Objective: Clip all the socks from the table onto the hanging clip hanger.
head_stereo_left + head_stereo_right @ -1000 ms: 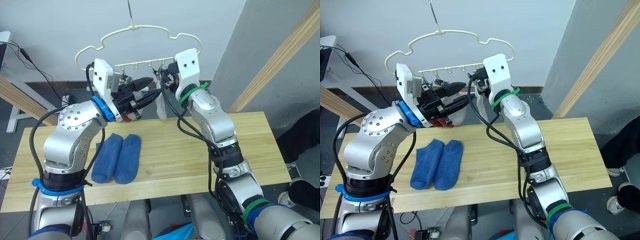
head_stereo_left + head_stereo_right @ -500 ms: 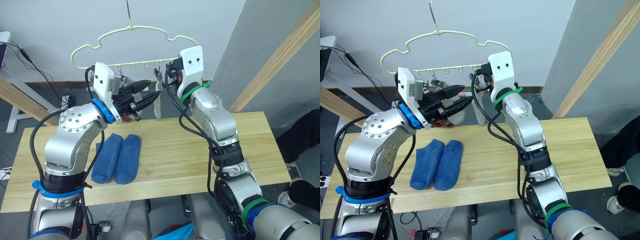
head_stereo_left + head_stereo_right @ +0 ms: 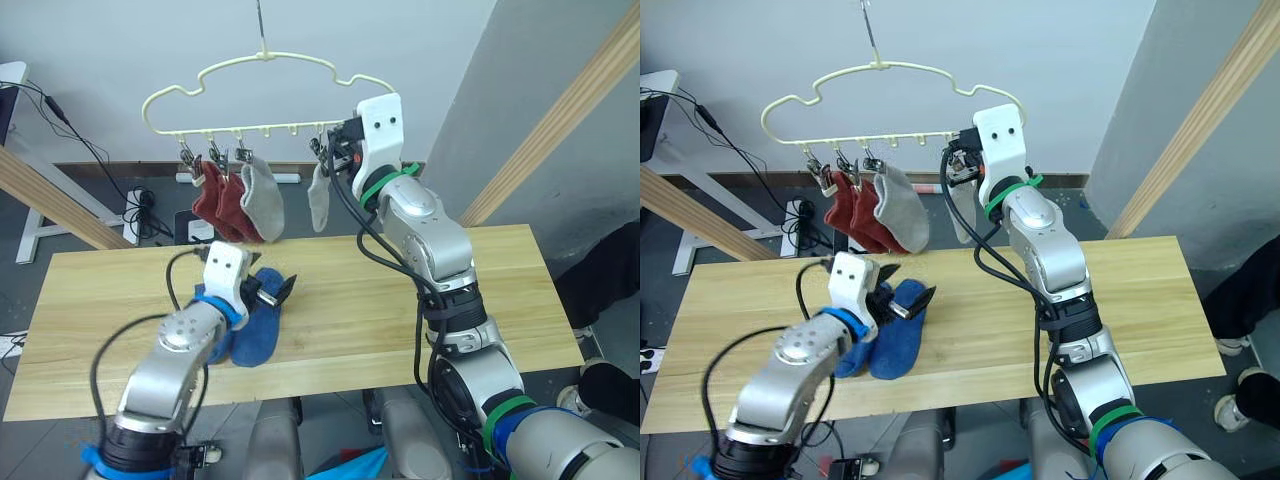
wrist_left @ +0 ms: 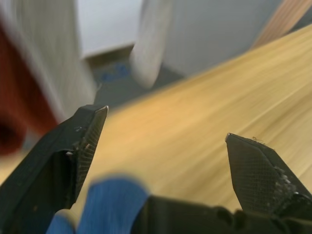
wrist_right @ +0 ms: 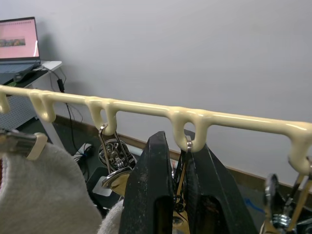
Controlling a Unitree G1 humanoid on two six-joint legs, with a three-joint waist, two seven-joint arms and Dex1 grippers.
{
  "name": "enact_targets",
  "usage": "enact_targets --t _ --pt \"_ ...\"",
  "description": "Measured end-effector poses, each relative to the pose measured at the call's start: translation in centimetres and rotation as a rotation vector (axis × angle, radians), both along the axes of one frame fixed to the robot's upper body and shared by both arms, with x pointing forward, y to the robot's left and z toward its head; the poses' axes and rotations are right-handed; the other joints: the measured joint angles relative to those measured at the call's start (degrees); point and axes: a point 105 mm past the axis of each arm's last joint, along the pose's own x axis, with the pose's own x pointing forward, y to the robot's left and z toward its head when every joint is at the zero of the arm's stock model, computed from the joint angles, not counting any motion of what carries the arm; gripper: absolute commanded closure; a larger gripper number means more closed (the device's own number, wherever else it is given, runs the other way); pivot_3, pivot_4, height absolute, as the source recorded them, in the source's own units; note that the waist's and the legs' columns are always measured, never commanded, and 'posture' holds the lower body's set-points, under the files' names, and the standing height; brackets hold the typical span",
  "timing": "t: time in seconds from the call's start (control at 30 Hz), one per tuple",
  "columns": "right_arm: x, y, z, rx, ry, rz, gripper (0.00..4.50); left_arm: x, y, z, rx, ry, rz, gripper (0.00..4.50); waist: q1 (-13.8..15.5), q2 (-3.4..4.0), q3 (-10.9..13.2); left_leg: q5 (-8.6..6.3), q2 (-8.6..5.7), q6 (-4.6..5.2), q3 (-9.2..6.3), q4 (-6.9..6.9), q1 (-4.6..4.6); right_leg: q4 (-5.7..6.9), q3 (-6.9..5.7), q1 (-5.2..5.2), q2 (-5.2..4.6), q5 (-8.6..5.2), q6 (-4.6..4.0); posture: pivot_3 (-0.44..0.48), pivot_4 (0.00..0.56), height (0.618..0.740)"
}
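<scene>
Two blue socks [image 3: 255, 318] lie on the table [image 3: 340, 310] just under the spread-fingered left gripper [image 3: 281, 291], nearer than the right gripper [image 5: 181, 195], pinching a hanger clip [image 5: 181, 187].

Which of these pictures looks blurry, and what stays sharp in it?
Left wrist view: the table, the blue socks and the hanging socks are smeared and soft, while the open left gripper fingers are crisp. Right wrist view: the clip hanger looks sharp.
</scene>
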Motion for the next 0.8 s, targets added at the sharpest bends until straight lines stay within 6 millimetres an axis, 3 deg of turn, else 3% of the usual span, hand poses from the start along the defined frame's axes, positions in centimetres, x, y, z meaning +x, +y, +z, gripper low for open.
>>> enact_targets --t 0.23,0.3,0.5,0.8 --pt "-0.2 0.2 -0.1 -0.009 0.009 0.017 4.50 0.4 1.0 -4.5 -0.038 0.152 0.173 0.19 -0.1 0.00 0.0 0.00 0.02 0.00 -0.01 -0.01 0.02 0.04 -0.01 0.00 0.03 0.00 -0.01 -0.129 0.354 0.733" --pt "-0.2 0.2 -0.1 -0.011 0.011 0.019 4.50 0.7 1.1 -5.0 -0.030 0.162 0.185 0.19 -0.1 0.00 0.0 0.00 0.02 0.00 -0.01 -0.01 0.01 0.04 -0.01 0.00 0.03 0.00 -0.01 -0.137 0.355 0.733" --pt "-0.2 0.4 -0.3 -0.014 0.021 0.024 4.50 1.7 1.9 -5.0 0.014 0.151 0.233 1.81 -0.1 0.00 0.0 0.00 0.01 0.00 0.00 -0.01 0.03 0.05 -0.01 0.01 0.02 0.01 -0.01 -0.146 0.359 0.733" --pt "-0.2 0.3 -0.3 -0.015 0.024 0.024 4.50 1.2 2.0 -5.4 0.035 0.157 0.239 4.38 -0.2 0.01 0.0 0.00 0.01 0.00 0.00 -0.01 0.07 0.05 0.01 0.03 0.02 0.01 -0.01 -0.145 0.357 0.733"
